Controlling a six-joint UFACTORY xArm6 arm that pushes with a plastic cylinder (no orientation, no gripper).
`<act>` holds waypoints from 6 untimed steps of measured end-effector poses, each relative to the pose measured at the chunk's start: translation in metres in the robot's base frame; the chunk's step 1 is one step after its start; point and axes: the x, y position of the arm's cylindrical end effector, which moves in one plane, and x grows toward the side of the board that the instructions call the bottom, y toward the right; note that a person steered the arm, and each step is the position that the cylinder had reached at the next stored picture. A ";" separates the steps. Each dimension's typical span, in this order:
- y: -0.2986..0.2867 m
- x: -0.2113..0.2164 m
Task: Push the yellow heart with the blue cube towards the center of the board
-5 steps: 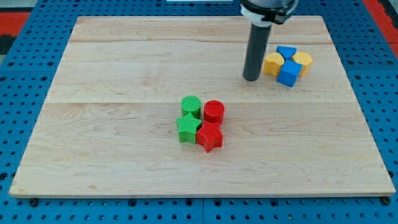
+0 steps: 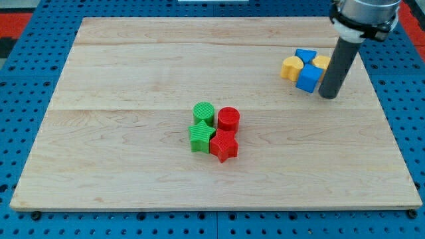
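A cluster of blocks sits at the view's upper right of the wooden board (image 2: pixel 119 86). A rounded yellow block, seemingly the heart (image 2: pixel 291 68), is on its left, and the blue cube (image 2: pixel 308 78) is at its lower middle. A second blue block (image 2: pixel 305 56) lies above the cube. Another yellow block (image 2: pixel 321 62) on the right is partly hidden by the rod. My tip (image 2: pixel 329 95) rests on the board just right of the blue cube, close to it; contact cannot be told.
Near the board's middle stand a green cylinder (image 2: pixel 204 112), a green star (image 2: pixel 200 136), a red cylinder (image 2: pixel 228 119) and a red star (image 2: pixel 224 146), packed together. Blue pegboard (image 2: pixel 26 133) surrounds the board.
The rod has moved from the left side of the upper-right cluster to its right side. The blocks have not visibly moved.
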 end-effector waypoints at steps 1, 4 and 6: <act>-0.003 -0.019; -0.105 -0.031; -0.077 -0.063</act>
